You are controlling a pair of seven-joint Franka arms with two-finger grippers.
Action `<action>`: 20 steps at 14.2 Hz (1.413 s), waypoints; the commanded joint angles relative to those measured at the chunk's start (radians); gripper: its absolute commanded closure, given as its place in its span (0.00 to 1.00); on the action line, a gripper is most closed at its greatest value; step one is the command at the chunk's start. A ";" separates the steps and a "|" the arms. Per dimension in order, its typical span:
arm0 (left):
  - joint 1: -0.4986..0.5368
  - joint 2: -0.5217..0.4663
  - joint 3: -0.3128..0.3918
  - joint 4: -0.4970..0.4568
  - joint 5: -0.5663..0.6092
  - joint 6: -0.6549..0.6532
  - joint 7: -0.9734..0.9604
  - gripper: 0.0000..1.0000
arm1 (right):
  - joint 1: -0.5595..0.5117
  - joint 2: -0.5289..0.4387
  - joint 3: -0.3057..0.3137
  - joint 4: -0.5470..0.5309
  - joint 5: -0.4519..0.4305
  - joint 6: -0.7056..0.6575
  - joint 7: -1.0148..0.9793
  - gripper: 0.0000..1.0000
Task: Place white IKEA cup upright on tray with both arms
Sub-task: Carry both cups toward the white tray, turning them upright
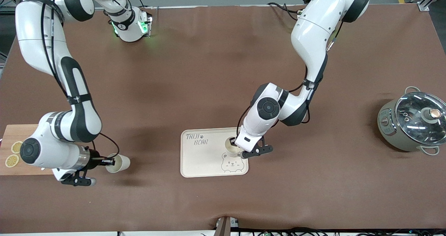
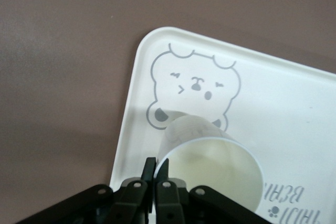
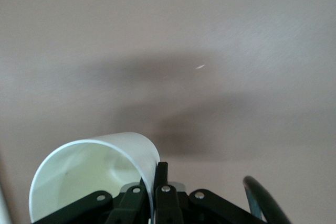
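Observation:
A white cup [image 1: 229,144] stands upright, mouth up, on the cream tray [image 1: 200,159], beside the bear drawing. My left gripper [image 1: 238,149] is shut on its rim, one finger inside and one outside; the left wrist view shows the gripper [image 2: 156,167], this cup [image 2: 215,163] and the tray [image 2: 294,103]. A second white cup [image 1: 119,162] is held roughly upright, mouth up, low over the brown table, between the tray and the cutting board. My right gripper [image 1: 108,161] is shut on its rim, as the right wrist view shows for the gripper [image 3: 155,174] and that cup [image 3: 89,174].
A wooden cutting board [image 1: 21,138] with two lemon slices [image 1: 14,154] lies at the right arm's end, partly under the right arm. A grey pot with a glass lid [image 1: 414,122] stands at the left arm's end. A brown cloth covers the table.

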 commanded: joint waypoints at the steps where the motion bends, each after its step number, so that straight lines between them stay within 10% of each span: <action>1: -0.009 0.010 0.014 0.019 -0.015 -0.022 -0.008 1.00 | 0.052 -0.050 -0.002 -0.010 0.013 -0.040 0.135 1.00; 4: -0.015 0.013 0.014 0.019 -0.015 -0.022 -0.011 0.88 | 0.130 -0.052 -0.002 -0.010 0.025 -0.037 0.288 1.00; 5: -0.015 0.013 0.014 0.019 -0.015 -0.022 -0.016 0.01 | 0.156 -0.052 -0.004 -0.008 0.024 -0.033 0.342 1.00; 20: 0.028 -0.188 0.082 0.019 0.005 -0.192 0.098 0.00 | 0.389 -0.021 -0.021 -0.059 -0.033 0.241 0.680 1.00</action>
